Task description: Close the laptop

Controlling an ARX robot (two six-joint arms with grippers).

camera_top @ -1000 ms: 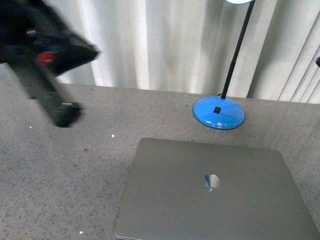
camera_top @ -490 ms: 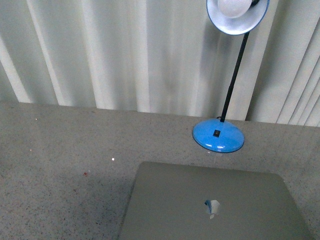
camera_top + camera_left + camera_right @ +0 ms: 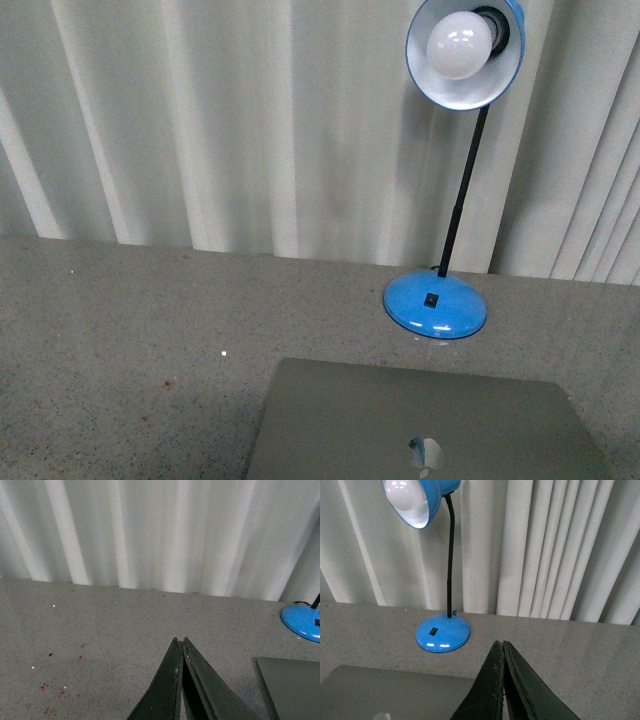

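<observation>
1. From my remote station, the slim silver-grey metal laptop [image 3: 425, 425] lies nearest the front camera, its lid shut flat on the speckled grey stone-look tabletop [image 3: 130, 320]. The shiny apple-shaped lid logo [image 3: 425, 452] faces up, and the near part of the laptop runs out of frame at the lower edge.

2. Neither arm shows in my front view. The left wrist camera gives me the left gripper [image 3: 180, 642] with its two dark fingers pressed together at the tips, nothing between them. It hangs over bare tabletop, apart from the laptop, whose corner [image 3: 295, 687] sits off to one side in that view.

3. The right wrist camera shows the right gripper [image 3: 499, 645] the same way: dark fingers brought together to a point, holding nothing. It sits just beside the edge of the closed lid [image 3: 395, 692]; I cannot tell whether it touches the lid.

4. A few small reddish specks [image 3: 55, 692] dot the tabletop on the left side, clear of the laptop.

5. Beyond the laptop stands a blue desk lamp with a round glossy base [image 3: 436, 306], near the laptop's far edge but not touching it. A black rocker switch sits on the base.

6. A thin black stem [image 3: 462, 195] rises from the base to a blue shade [image 3: 463, 52] holding a white round bulb [image 3: 458, 45], tilted toward the camera.

7. Farthest back, pale pleated curtains [image 3: 230, 120] hang across the whole width behind the table.
</observation>
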